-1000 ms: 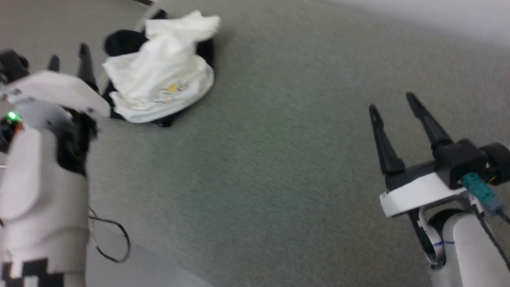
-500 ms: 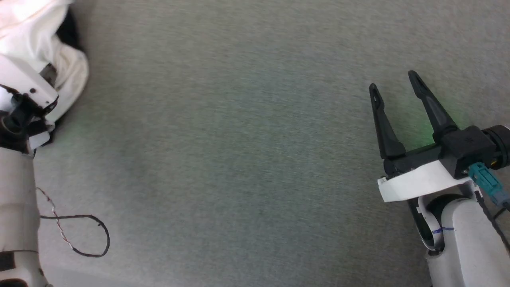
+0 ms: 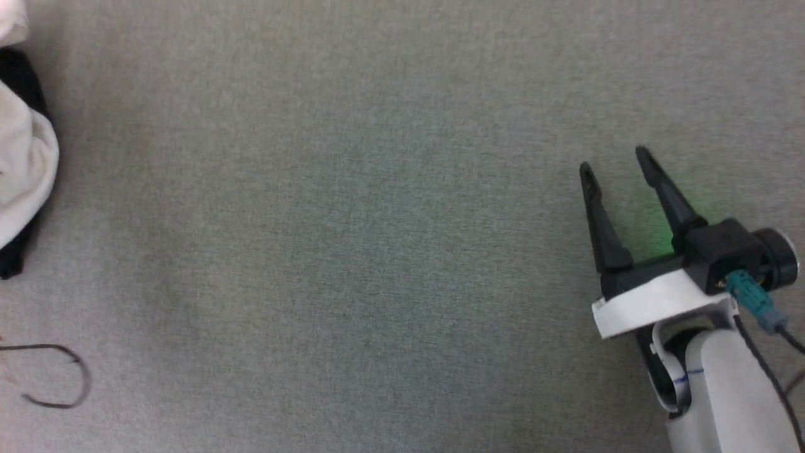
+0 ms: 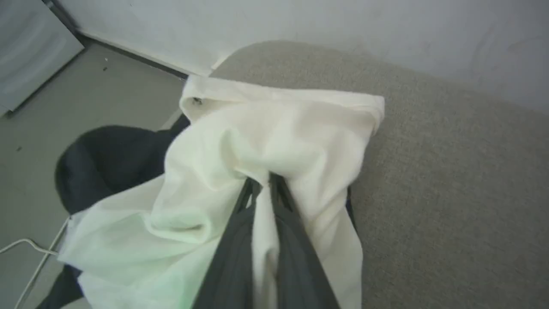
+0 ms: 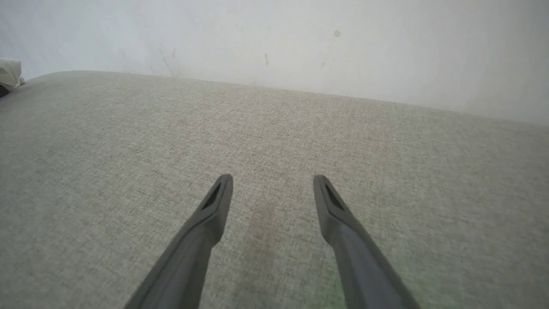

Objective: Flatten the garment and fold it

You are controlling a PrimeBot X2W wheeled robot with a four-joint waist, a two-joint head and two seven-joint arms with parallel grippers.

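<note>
Where the head view ends at its left edge, the shirt [image 3: 25, 157] lies bunched on the grey desk [image 3: 352, 220], white cloth above a strip of black. Below it, near the lower left corner, a thin dark cable [image 3: 69, 377] curls in a loop on the desk.

From the left wrist, the left pincer [image 4: 261, 182] has its two dark fingers drawn almost together on a fold of the shirt's white cloth, which shows as a narrow strip between them. The white body is heaped in loose folds around the fingertips, with a hem running along the top of the heap. Black cloth spreads out to the left of it, past the desk's rim and against the floor [image 4: 34, 107]. A pale cord [image 4: 25, 249] trails over the floor at the lower left.

The middle of the desk is bare grey fabric. Far to the right, well apart from the shirt, the right pincer [image 3: 614, 159] has its fingers spread wide with nothing between them. A green glow falls on the desk by its fingers. From the right wrist, both fingers point across the desk toward a pale wall [image 5: 300, 43], and a sliver of the shirt shows at the far left edge.
</note>
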